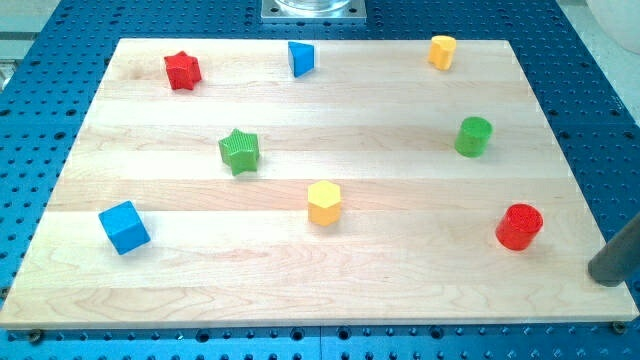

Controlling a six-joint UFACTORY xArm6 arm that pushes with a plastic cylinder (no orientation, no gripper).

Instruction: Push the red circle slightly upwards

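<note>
The red circle [519,227] is a short red cylinder on the wooden board [300,280], near the view's right edge and low down. My rod comes in from the view's right edge, and my tip [604,273] sits to the right of and slightly below the red circle, near the board's right edge. A clear gap lies between the tip and the red circle. They do not touch.
A green circle [474,136] stands above the red circle. A yellow hexagon [324,203] is at the centre, a green star [239,151] left of centre, a blue cube [124,227] at lower left. A red star [182,70], blue triangle [301,58] and yellow block [442,51] line the top.
</note>
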